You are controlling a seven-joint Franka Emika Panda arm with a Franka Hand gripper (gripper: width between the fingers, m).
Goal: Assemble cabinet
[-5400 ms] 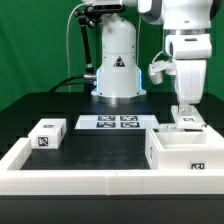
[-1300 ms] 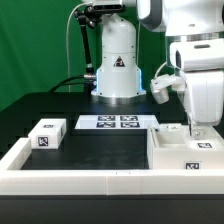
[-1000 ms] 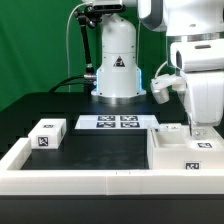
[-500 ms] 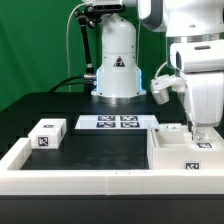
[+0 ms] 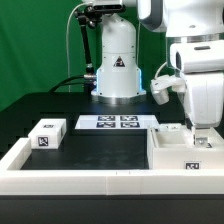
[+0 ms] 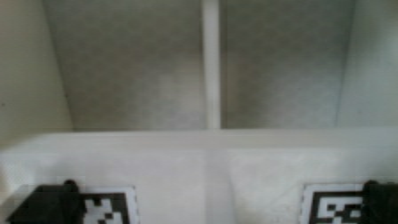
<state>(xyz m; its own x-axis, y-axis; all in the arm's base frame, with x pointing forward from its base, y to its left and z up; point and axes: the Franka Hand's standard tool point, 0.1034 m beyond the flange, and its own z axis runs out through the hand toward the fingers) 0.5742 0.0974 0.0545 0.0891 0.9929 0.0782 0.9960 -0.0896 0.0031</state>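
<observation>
The cabinet's large hollow white box (image 5: 185, 152) stands at the exterior view's right, with a marker tag on its front. A small white tagged block (image 5: 47, 134) lies at the left. My gripper (image 5: 200, 136) is lowered onto the box's far right part. In the wrist view my gripper (image 6: 210, 205) has its dark fingertips (image 6: 43, 205) far apart at the picture's edges. They straddle a white face of the box (image 6: 214, 160) that carries two tags (image 6: 107, 207). Whether the fingers touch it is not clear. Beyond that face lies a grey surface with a pale vertical line.
The marker board (image 5: 116, 123) lies on the black table in front of the robot's base (image 5: 117, 65). A long low white border frame (image 5: 70, 180) runs along the table's front and left side. A green backdrop stands behind.
Since 5.4 s ago the arm has moved to the right and lower, onto the box, which now shows a second tag. Over the last second the gripper's fingers have opened.
</observation>
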